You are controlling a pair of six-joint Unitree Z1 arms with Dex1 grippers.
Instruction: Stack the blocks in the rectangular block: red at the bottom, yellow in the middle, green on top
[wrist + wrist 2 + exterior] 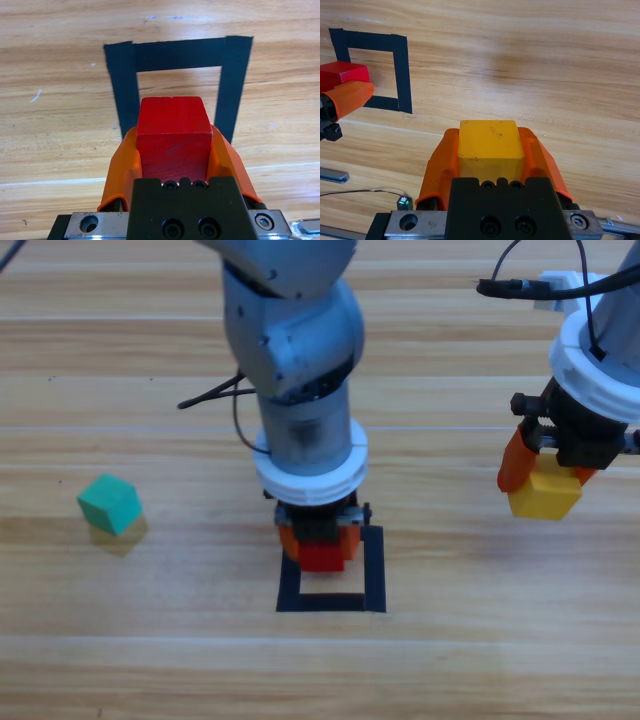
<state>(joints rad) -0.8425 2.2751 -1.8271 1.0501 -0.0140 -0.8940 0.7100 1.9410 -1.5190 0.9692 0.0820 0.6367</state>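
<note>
Stacking hasn't begun for you: left claw (318,545) grips the small red cube (172,135) over the black tape rectangle (374,570), right claw (545,480) holds the yellow cube (490,145) aloft, teal-green cube (109,504) waits on the wooden bench (150,640).

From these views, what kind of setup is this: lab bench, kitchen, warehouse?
Most likely a lab tabletop for manipulation trials. A bare wooden table carries a black tape outline as a target, plain toy cubes including the green cube, and loose cabling behind the arms.

High view looks down; both wrist views share the tape outline (177,55).
</note>
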